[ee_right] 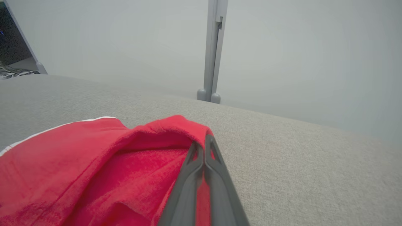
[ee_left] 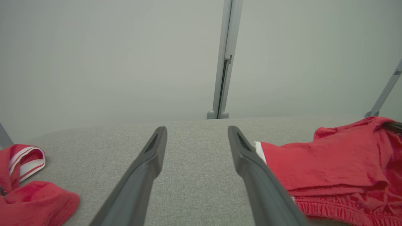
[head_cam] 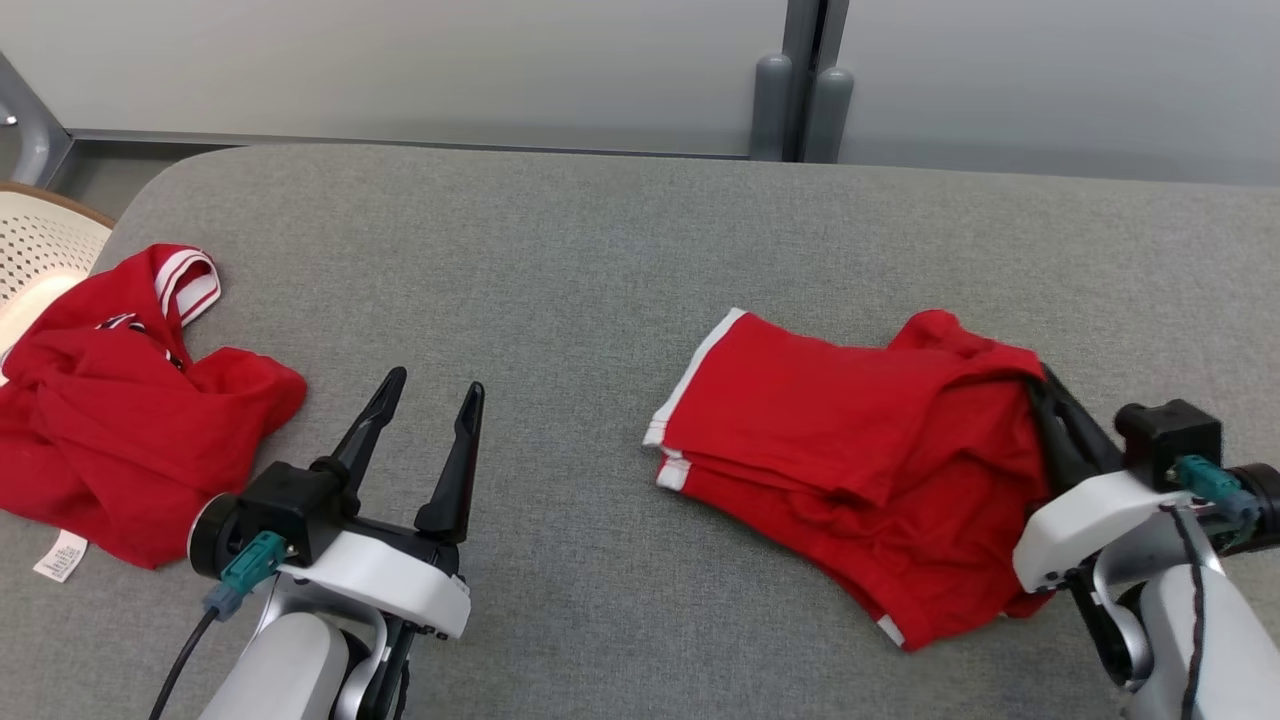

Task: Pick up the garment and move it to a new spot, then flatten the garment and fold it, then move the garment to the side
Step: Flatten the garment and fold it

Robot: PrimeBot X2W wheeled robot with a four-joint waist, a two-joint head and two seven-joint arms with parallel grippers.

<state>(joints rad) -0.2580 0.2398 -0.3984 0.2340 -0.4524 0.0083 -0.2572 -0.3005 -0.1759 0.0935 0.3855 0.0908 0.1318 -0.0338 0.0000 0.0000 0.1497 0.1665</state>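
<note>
The garment is red with white trim and lies folded on the right half of the grey table. Its right edge bunches up into a raised fold. My right gripper reaches into that fold from the right, shut on the cloth. In the right wrist view the two fingers press together with red fabric draped over their tips. My left gripper hovers open over bare table to the left of the garment, holding nothing. The left wrist view has the garment to the right of the spread fingers.
A second red garment with a striped collar lies crumpled at the table's left edge, its white label showing. A cream perforated basket stands beyond that edge. Grey posts and a pale wall rise behind the table.
</note>
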